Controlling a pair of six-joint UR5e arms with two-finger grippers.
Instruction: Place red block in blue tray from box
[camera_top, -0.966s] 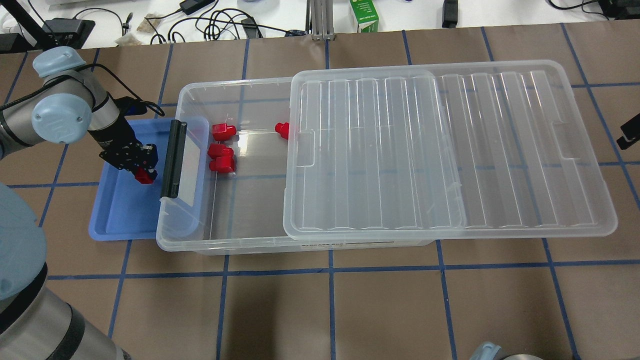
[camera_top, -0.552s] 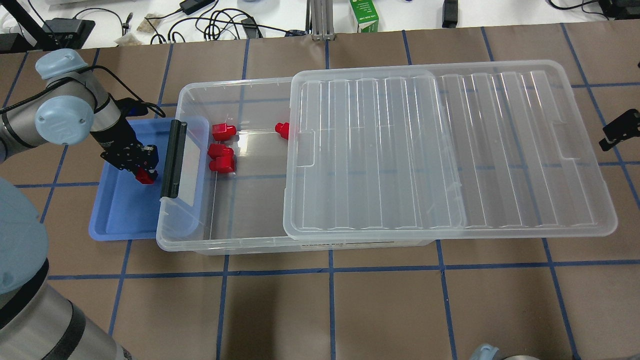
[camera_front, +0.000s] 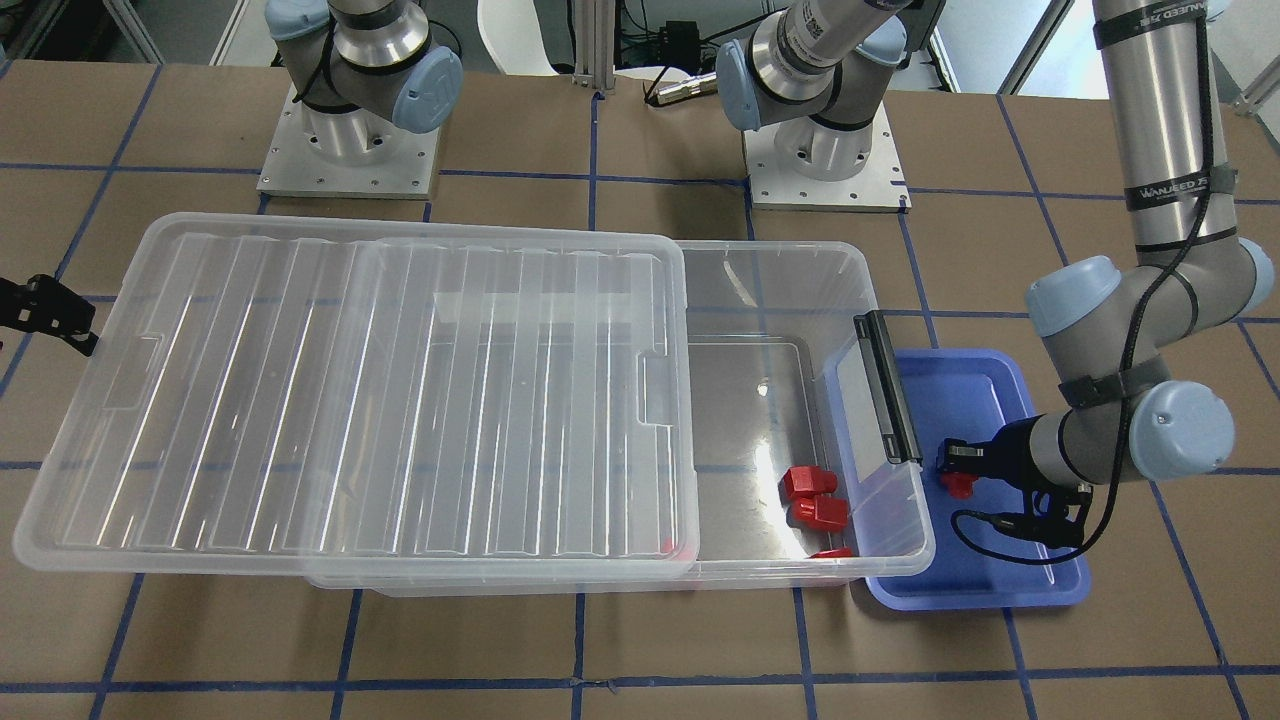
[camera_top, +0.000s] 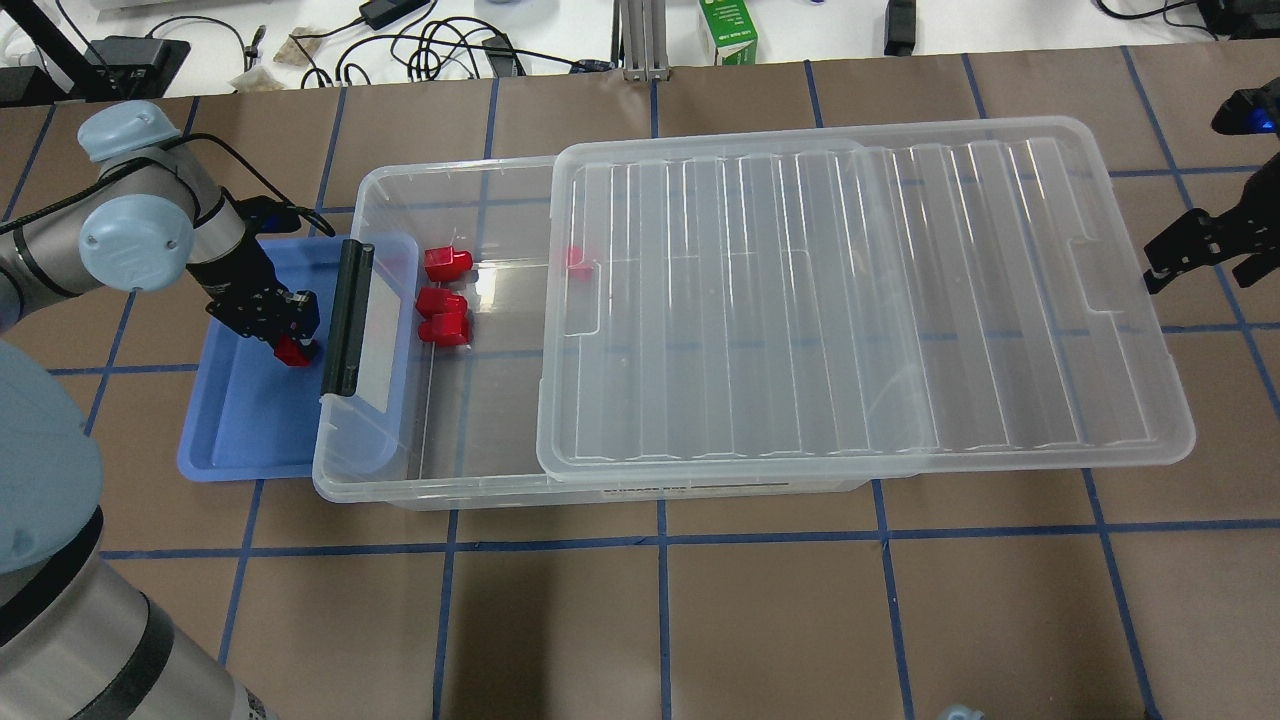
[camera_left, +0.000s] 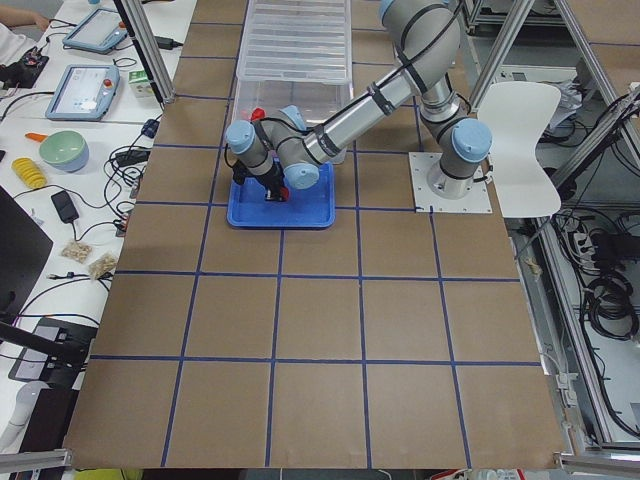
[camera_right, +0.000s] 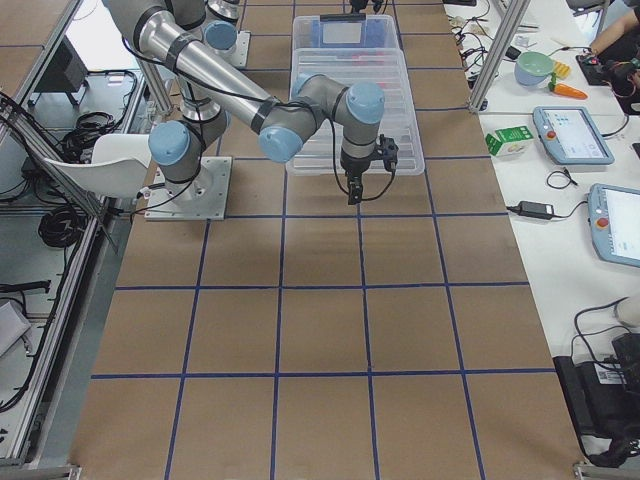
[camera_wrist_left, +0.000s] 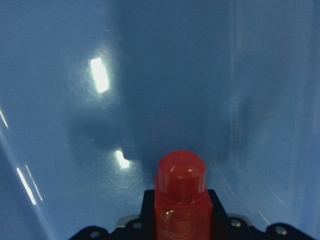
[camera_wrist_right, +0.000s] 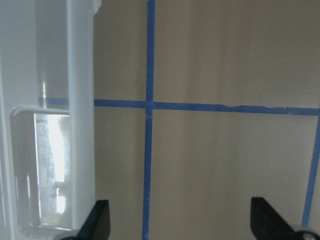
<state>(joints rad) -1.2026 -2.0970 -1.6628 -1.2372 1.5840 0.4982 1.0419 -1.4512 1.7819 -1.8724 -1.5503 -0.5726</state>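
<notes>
Over the blue tray (camera_top: 228, 430), just beside the black latch bar (camera_top: 345, 320), the left end effector (camera_top: 291, 342) pinches one red block (camera_top: 293, 351), its stub pointing down at the tray floor. Four other red blocks (camera_top: 446, 263) lie in the box (camera_top: 450, 485), one under the edge of the clear lid (camera_top: 860, 300), which overhangs the box's far end. The right end effector (camera_wrist_right: 182, 220) hangs spread wide over the tabletop (camera_top: 760, 620) beside that overhang. The box's front label (camera_top: 690, 489) is too small to read.
</notes>
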